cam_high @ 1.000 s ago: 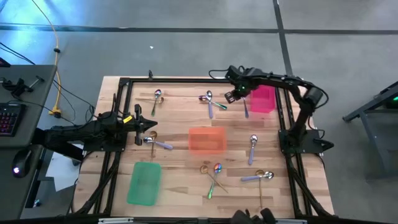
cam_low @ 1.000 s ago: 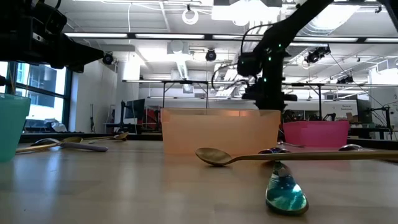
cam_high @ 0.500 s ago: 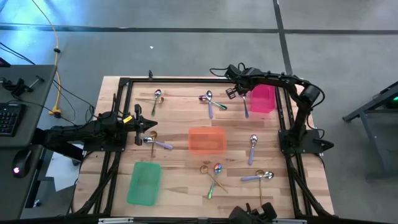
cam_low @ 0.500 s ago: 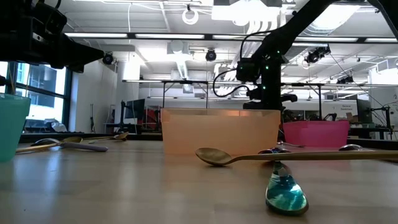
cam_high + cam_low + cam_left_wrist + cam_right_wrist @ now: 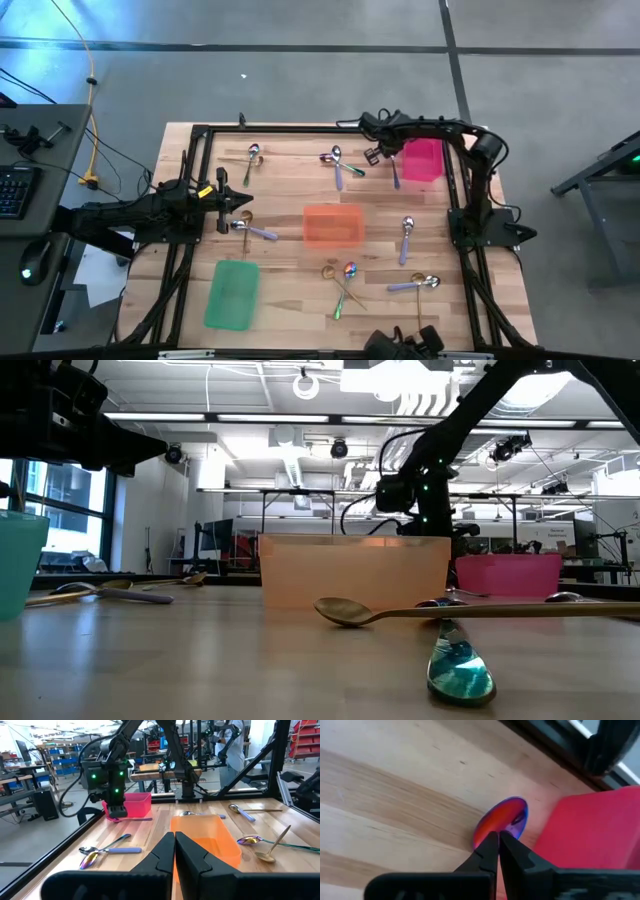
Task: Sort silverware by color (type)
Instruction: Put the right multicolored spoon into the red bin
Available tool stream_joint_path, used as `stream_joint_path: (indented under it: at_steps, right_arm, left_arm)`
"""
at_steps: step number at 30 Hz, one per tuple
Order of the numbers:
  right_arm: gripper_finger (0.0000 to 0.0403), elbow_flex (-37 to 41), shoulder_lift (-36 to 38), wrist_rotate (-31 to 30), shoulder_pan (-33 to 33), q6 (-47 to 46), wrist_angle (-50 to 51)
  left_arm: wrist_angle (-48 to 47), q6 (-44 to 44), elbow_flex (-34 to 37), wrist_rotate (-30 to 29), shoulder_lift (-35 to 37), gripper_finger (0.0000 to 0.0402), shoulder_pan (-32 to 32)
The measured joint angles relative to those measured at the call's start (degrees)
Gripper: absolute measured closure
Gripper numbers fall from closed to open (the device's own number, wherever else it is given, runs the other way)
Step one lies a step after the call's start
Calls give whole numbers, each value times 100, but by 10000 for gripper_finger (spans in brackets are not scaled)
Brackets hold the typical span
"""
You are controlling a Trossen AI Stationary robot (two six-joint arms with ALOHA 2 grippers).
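3 trays: pink tray (image 5: pixel 422 159), orange tray (image 5: pixel 333 224), green tray (image 5: pixel 232 293); all look empty. Roughly 10 pieces of silverware (image 5: pixel 405 238) scattered on the table (image 5: pixel 290 180). Right gripper (image 5: pixel 374 152) beside pink tray, fingers together over a purple-handled spoon (image 5: pixel 395 171). Left gripper (image 5: pixel 236 208) fingers closed, empty. No readable labels.

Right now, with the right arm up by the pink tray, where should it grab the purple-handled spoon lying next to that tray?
Grip the purple-handled spoon at mid-handle, coming straight down, with the fingers closing across the handle. It lies flat alongside the pink tray, so a sideways approach from that side looks blocked. The right gripper hovers near its bowl.
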State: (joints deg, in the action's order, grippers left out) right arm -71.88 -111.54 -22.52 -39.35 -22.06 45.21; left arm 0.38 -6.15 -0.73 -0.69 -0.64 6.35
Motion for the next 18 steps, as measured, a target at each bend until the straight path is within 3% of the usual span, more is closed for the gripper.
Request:
stream_joint_path:
  at_steps: [18]
  right_arm:
    - [403, 0, -81, -4, 10, -141, -74]
  left_arm:
    - [0, 0, -1, 0, 0, 397, 0]
